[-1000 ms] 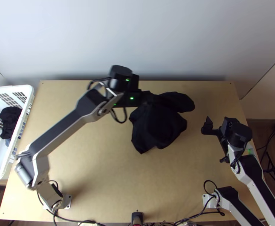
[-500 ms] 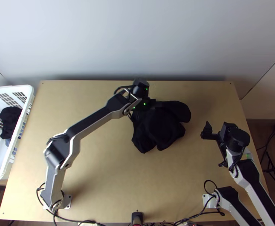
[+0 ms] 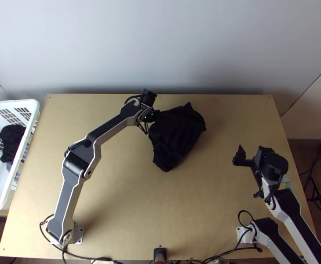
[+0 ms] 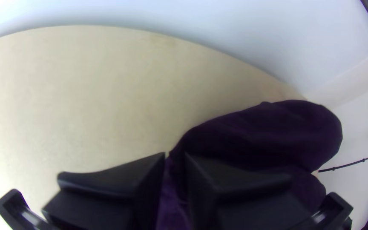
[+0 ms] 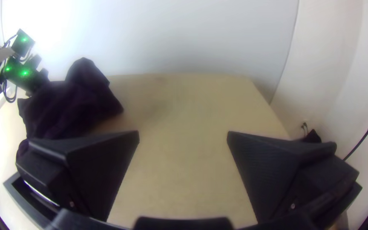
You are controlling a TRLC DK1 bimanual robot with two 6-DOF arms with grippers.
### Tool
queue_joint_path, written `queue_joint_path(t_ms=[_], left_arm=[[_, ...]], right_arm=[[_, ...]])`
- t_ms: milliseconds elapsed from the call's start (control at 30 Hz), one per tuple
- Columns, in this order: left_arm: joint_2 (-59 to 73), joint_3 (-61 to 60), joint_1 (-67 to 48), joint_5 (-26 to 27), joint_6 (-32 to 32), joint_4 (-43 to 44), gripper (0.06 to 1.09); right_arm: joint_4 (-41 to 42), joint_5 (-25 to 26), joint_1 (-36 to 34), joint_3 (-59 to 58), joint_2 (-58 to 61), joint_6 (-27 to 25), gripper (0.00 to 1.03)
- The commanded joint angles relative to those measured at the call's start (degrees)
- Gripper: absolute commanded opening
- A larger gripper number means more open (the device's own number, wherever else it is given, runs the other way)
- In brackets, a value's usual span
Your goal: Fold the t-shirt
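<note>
Right pincer [image 5: 183,136] stands released, to the right of the shirt [image 3: 178,136]; the shirt is bunched over the surface [image 3: 116,211], its far-left part clamped in the left pincer [image 4: 175,157]. No finished fold can be made out; by judgement, spreading, aligning and all folding remain. For manoeuvring, use the broad stretch on the shirt's near side first, then the spans to its right and to its left, where the basket [image 3: 33,105] stands well apart; limit travel beyond the shirt, where the far edge and wall [image 3: 160,53] are near.
</note>
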Motion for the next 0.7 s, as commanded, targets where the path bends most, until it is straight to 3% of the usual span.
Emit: queue_joint_path(t_ms=[0, 33, 167, 367, 667], left_arm=[[0.3, 0.9, 1.0, -0.1, 2.2, -6.6, 0.98], [-0.3, 0.9, 0.5, 0.2, 3.2, -8.2, 1.02], [-4.3, 0.9, -0.8, 5.7, 4.6, -12.3, 1.03], [-12.8, 0.8, -0.4, 6.7, 4.4, -15.4, 1.03], [-19.1, 0.6, 7.0, 6.7, 7.7, -25.7, 1.03]], right_arm=[[1.7, -0.2, 3.7, -1.2, 1.2, 2.1, 0.96], [1.9, -0.3, 4.3, -1.0, 1.6, 2.7, 0.96], [3.2, -0.9, 6.2, 0.2, 5.2, 3.5, 0.96], [3.4, -4.6, 6.2, 3.3, 10.6, 5.7, 0.96], [14.2, -12.9, 2.1, 7.2, 30.1, 13.3, 0.96]])
